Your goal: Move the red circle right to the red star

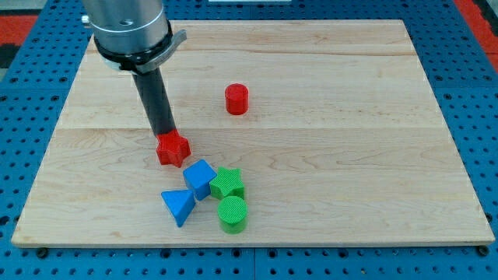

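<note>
The red circle (236, 99) is a short red cylinder standing alone on the wooden board (334, 117), a little above the view's middle. The red star (173, 149) lies lower and to the view's left of it, well apart from it. My dark rod comes down from the view's top left. My tip (166, 136) sits at the star's upper edge, touching or almost touching it. The tip is far to the left of the red circle.
Below the red star is a cluster: a blue cube (200, 179), a green star (227, 184), a blue triangle (179, 205) and a green circle (232, 214). The board lies on a blue pegboard table (482, 78).
</note>
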Available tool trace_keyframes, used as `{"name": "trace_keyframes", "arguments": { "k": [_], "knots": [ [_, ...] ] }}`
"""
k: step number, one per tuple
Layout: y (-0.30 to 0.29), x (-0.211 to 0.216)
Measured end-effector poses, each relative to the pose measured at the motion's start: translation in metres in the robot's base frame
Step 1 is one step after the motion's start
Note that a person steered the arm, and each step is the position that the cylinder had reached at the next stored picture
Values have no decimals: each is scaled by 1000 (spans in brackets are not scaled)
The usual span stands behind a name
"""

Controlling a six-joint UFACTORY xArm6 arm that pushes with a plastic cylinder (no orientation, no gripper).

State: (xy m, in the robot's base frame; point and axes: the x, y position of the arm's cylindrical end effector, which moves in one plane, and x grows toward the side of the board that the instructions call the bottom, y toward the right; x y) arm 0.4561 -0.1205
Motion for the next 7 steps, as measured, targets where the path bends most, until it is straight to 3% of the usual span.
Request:
{"name": "trace_keyframes", "arguments": {
  "k": [2,3,5,7],
  "knots": [
    [51,3],
    [50,-27],
    [164,-34],
    [129,-74]
  ]
}}
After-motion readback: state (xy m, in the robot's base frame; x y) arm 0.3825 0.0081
